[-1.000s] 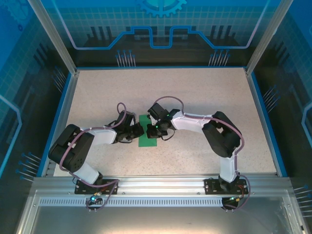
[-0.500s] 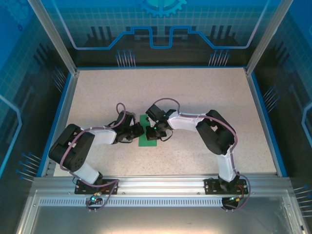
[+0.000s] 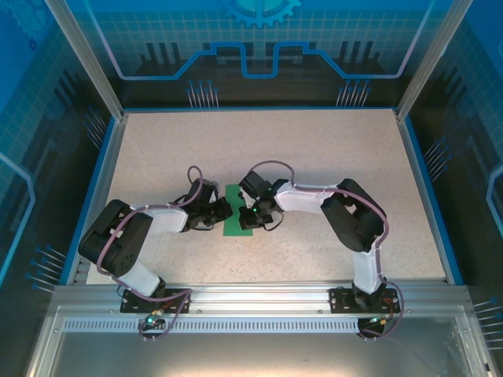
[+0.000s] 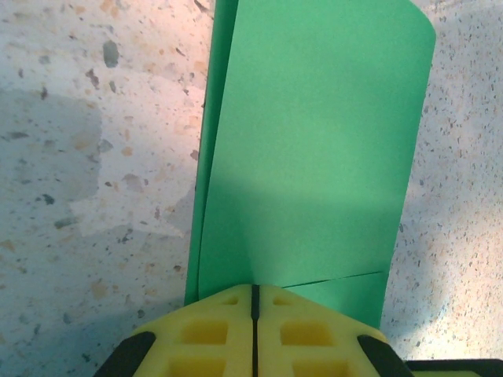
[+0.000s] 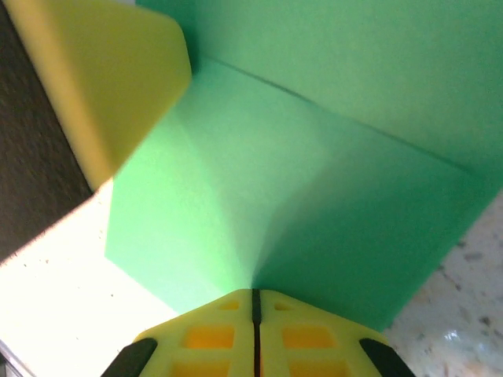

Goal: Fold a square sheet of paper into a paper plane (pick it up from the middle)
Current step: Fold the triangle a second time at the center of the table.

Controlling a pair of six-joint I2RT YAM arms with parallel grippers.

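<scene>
Left wrist — left claw (image 4: 253,289) clenched on the square sheet of paper (image 4: 314,141), right claw (image 5: 253,294) pressing on it

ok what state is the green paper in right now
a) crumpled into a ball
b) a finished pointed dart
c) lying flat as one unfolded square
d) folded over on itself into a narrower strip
d, the left wrist view shows the green paper doubled over, with a lower layer's edge peeking out along the left of the upper one. From above it is a narrow rectangle on the table.
</scene>
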